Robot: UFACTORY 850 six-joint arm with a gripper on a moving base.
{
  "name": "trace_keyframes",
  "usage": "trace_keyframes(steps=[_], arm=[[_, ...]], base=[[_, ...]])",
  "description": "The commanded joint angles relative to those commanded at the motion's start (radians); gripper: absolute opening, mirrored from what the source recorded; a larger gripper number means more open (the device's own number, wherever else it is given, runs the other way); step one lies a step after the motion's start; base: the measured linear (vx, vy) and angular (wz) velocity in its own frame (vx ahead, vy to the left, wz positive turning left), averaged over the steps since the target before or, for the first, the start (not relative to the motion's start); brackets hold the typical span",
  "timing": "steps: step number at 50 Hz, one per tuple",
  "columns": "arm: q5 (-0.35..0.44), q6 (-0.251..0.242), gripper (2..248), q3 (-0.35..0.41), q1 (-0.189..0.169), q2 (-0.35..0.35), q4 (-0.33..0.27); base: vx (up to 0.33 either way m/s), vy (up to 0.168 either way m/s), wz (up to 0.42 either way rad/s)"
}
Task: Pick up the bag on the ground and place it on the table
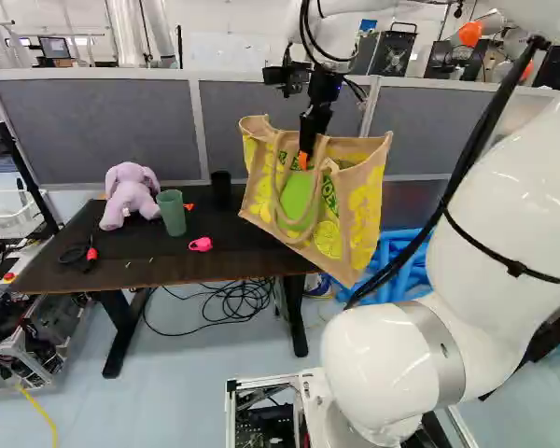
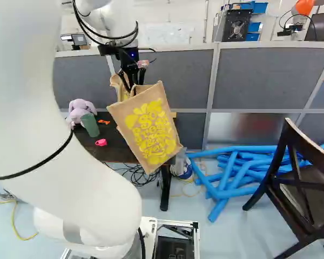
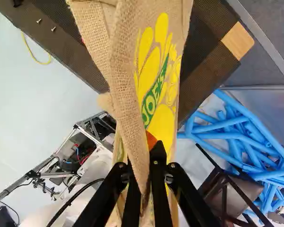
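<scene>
Bag [image 1: 359, 210], tan, coarse weave, yellow and green print, tilted in the air near the right end of the dark bench [image 1: 135, 268], partly over its top and partly past its edge in the left base view; contact with the bench impossible to tell. Tool [image 1: 305, 155], black with orange pads, clenched on the bag at its upper part: a folded tan strip, handle or rim uncertain, pinched between both fingers [image 3: 159, 189] in the wrist view. One handle loop [image 1: 280, 219] drooping down the bag's side in the left base view. On the bench, from its left end: black loops with a red part [image 1: 78, 253]; purple plush toy [image 1: 131, 194], seated; green cup [image 1: 172, 214], upright, just beside the toy; small orange piece [image 1: 189, 206]; small pink item [image 1: 201, 245], nearer the front edge; black cup [image 1: 221, 189], toward the back. Below, on the floor: tangle of black cables [image 1: 235, 301]. Right of the bench in the right base view: heap of blue tubes [image 2: 227, 181] on the floor, then dark wooden chair [image 2: 299, 186], brown seat. Behind the bench: grey partition [image 1: 112, 131], pale frame.
</scene>
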Motion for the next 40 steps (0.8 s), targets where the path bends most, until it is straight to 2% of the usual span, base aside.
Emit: trace_keyframes(steps=[24, 30, 40], arm=[[0.0, 0.002, 25, -0.096, 0.02, -0.094, 0.0], [0.0, 0.04, 25, -0.109, 0.025, -0.106, 0.0], [0.0, 0.138, 25, -0.114, 0.027, -0.111, 0.0]], base=[[0.0, 0.0, 0.0], [0.0, 0.0, 0.0], [0.0, 0.0, 0.0]])
